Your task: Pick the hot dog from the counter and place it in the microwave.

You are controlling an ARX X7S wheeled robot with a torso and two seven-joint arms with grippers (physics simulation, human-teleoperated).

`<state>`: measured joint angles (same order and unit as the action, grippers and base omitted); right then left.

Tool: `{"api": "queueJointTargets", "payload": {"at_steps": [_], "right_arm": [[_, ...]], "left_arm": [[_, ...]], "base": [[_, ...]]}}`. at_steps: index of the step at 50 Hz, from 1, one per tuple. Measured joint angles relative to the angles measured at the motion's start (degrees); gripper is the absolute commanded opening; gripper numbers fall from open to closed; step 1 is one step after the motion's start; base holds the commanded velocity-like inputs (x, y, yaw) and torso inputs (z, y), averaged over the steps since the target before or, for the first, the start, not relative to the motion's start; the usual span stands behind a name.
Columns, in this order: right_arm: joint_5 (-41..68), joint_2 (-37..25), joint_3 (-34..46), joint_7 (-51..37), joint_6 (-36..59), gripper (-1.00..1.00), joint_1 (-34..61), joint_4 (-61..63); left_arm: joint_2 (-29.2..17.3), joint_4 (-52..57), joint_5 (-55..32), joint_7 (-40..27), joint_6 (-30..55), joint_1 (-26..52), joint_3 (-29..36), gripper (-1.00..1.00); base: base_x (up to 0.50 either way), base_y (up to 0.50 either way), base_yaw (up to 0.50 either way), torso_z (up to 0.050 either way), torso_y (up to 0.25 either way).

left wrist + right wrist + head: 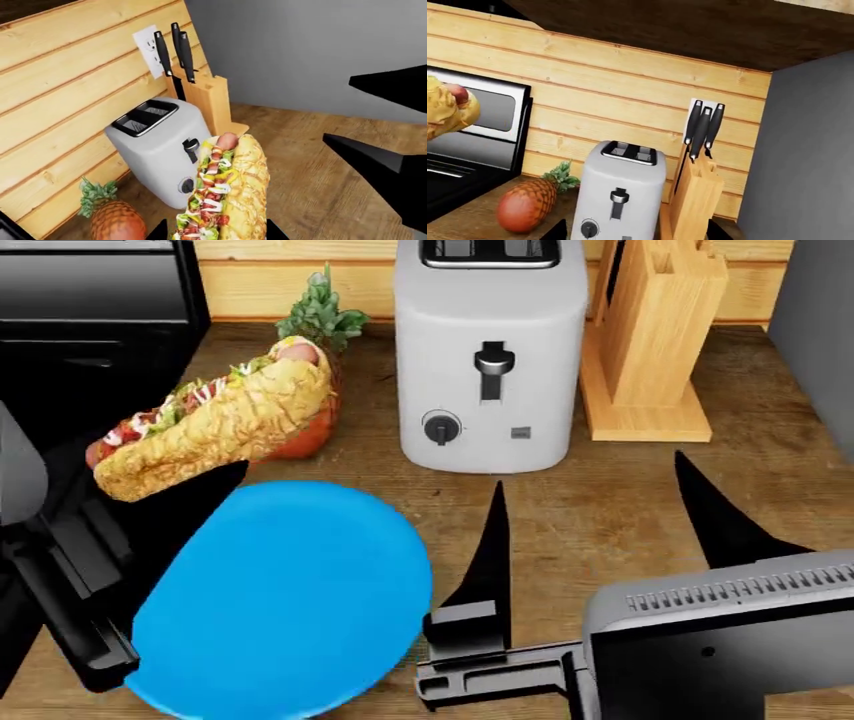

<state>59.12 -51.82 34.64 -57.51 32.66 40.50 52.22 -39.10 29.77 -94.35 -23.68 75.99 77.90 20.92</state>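
Note:
The hot dog [227, 195], a golden bun with red sausage and green, white and red toppings, stands lengthwise between the fingers of my left gripper [213, 234], which is shut on it. In the head view the hot dog [214, 430] hangs tilted above the wooden counter [627, 500], in front of the pineapple, and its end shows at the edge of the right wrist view [447, 110]. The black stove [94, 300] sits at the far left; it also shows in the right wrist view [474, 130]. My right gripper [601, 530] is open and empty, facing the toaster.
A blue plate [280, 600] lies on the counter under the left arm. A white toaster [491, 360] stands at the back centre, a wooden knife block [654, 340] to its right, a pineapple [527, 202] to its left. A grey wall [814, 330] borders the right.

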Motion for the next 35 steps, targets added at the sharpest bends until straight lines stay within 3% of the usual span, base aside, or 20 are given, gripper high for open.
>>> {"api": "queueJointTargets", "payload": {"at_steps": [19,27,35], "right_arm": [[-1.67,0.17,0.63,1.01,0.05,1.00,0.50,-0.51],[-2.09,-0.10,0.20,0.86,-1.03,1.00,-0.15,-0.42],[-3.68,-0.58,0.09,0.12,-0.87,1.00,0.01,0.43]], "left_arm": [[-3.32,5.42,-8.88,-9.98,-4.34,-5.93,-5.25,-1.00],[-4.03,6.02,-9.81,-10.85,-5.31,-7.24,-6.07,-1.00],[-4.31,6.20,-10.18,-11.07,-5.89,-7.95,-6.39,-1.00]], "base": [[-0.49,0.02,0.00,0.000,0.000],[0.00,0.00,0.00,0.000,0.000],[0.00,0.48,0.00,0.000,0.000]]}}
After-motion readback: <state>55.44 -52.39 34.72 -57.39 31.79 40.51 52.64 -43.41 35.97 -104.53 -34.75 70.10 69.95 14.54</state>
